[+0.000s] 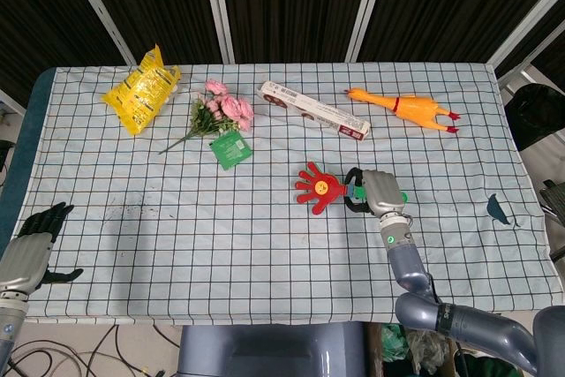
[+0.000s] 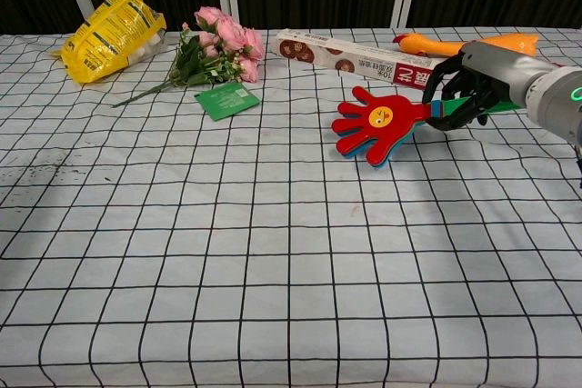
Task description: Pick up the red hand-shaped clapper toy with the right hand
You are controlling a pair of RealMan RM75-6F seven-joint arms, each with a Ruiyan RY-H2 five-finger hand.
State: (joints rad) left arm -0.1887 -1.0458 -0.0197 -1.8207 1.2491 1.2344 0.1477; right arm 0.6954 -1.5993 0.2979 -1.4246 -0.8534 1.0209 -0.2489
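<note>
The red hand-shaped clapper toy (image 1: 317, 188) (image 2: 375, 122) has a yellow smiley on its palm and a green handle. My right hand (image 1: 376, 192) (image 2: 474, 84) grips that handle, fingers wrapped around it, and the toy hangs lifted off the checked tablecloth, its red fingers pointing left. Its shadow lies on the cloth below. My left hand (image 1: 33, 245) hovers over the table's front left corner, holding nothing, fingers apart.
A yellow rubber chicken (image 1: 403, 109) (image 2: 459, 45) and a long biscuit box (image 1: 313, 113) (image 2: 357, 58) lie behind the toy. Pink flowers (image 1: 215, 114) (image 2: 213, 50), a green packet (image 1: 230, 148) (image 2: 226, 100) and a yellow snack bag (image 1: 141, 89) (image 2: 110, 34) are at the back left.
</note>
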